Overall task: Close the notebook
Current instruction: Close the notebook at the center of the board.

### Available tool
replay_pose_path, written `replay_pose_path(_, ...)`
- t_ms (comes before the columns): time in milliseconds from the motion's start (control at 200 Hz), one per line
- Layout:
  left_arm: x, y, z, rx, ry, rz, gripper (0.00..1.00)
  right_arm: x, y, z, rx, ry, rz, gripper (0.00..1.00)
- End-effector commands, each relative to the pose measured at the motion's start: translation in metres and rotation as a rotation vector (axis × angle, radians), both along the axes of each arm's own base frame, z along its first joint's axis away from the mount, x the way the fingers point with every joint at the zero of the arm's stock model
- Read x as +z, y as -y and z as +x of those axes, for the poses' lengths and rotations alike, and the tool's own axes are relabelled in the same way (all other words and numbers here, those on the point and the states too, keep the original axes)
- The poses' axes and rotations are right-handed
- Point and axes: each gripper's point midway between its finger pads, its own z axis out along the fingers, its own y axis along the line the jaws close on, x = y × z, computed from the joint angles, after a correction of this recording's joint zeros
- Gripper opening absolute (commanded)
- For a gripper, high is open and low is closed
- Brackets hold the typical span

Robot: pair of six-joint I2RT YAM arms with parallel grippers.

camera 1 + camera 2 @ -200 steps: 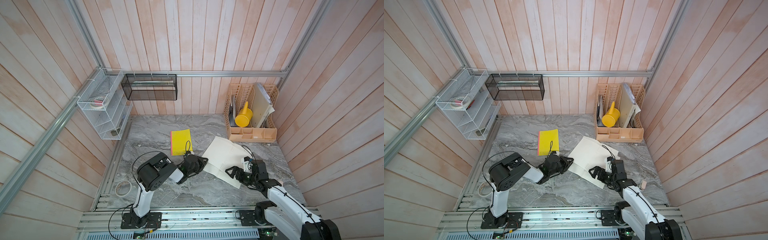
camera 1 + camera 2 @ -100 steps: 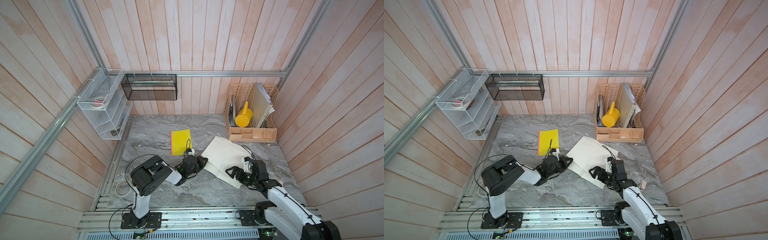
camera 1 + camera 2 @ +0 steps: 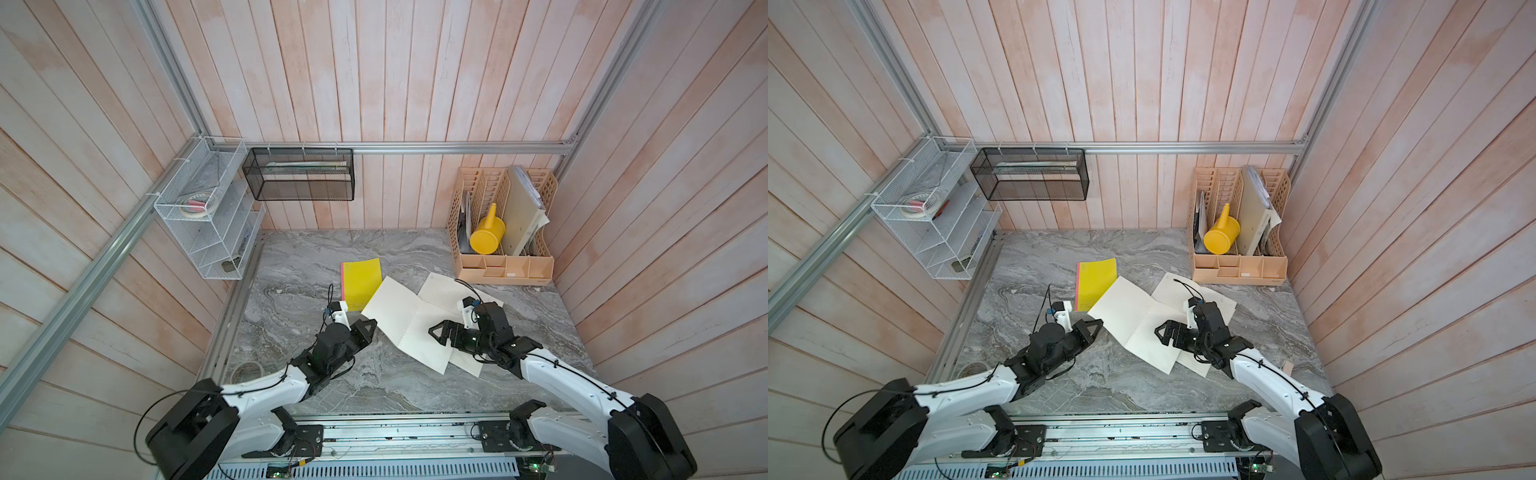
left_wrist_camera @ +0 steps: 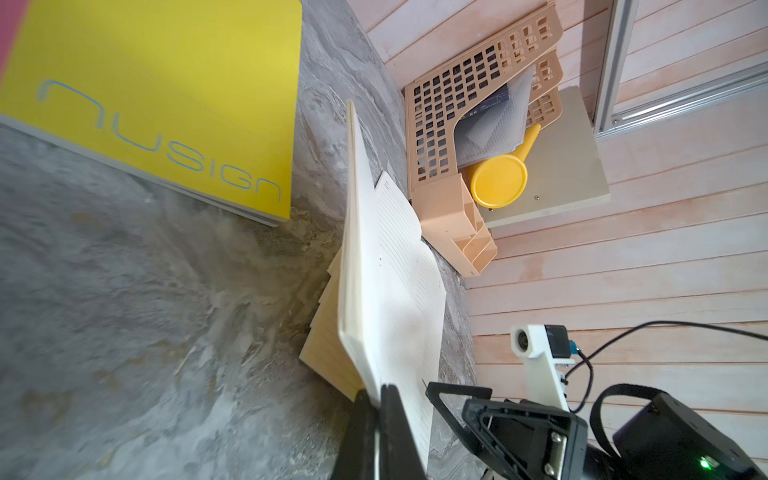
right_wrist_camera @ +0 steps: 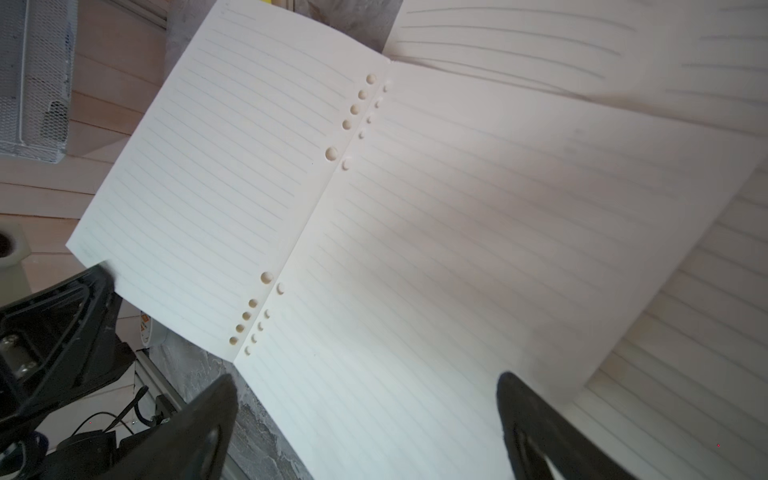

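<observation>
Centrally on the grey marble table, slightly to the right, the notebook is seen lying open. Cream lined pages are shown, with a row of punched holes along each side of the fold, clearest in the right wrist view. No cover can be made out.

The left leaf is raised off the table and is pinched at its near-left corner by the left gripper, whose jaws are closed tight on the paper; in the left wrist view the leaf is seen almost edge-on. The right gripper is held over the right leaf with its jaws spread wide and nothing between them. Whether its fingertips touch the page cannot be told.

Part of the right leaf is hidden under the right gripper in both top views. More lined sheets are seen below the spread, at its far and near right; whether they are bound to it or loose cannot be made out. The raised leaf's edge is fairly sharp in the left wrist view.

The fold is laid from far right to near left, and the spread's long axis runs from far left to near right. The raised leaf's far corner is overlapped on a closed yellow notebook, and a peach desk organizer stands at the far right.
</observation>
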Motion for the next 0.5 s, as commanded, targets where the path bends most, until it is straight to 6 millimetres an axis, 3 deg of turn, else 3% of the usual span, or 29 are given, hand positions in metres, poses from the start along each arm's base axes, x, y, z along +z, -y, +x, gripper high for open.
replay_pose_path(0,-0.018,-0.037,-0.012,0.077,-0.025,0.167,0.0,0.014,-0.023,0.012,0.003,0.045,0.054,0.98)
replay_pose_path(210,-0.017,-0.066,-0.03,0.11,-0.028,0.235,0.0,0.014,-0.063,0.008,0.099,0.038,0.093,0.98)
replay_pose_path(495,-0.011,-0.065,-0.033,0.084,-0.019,0.257,0.0,0.001,-0.089,0.002,0.155,-0.005,0.127,0.98)
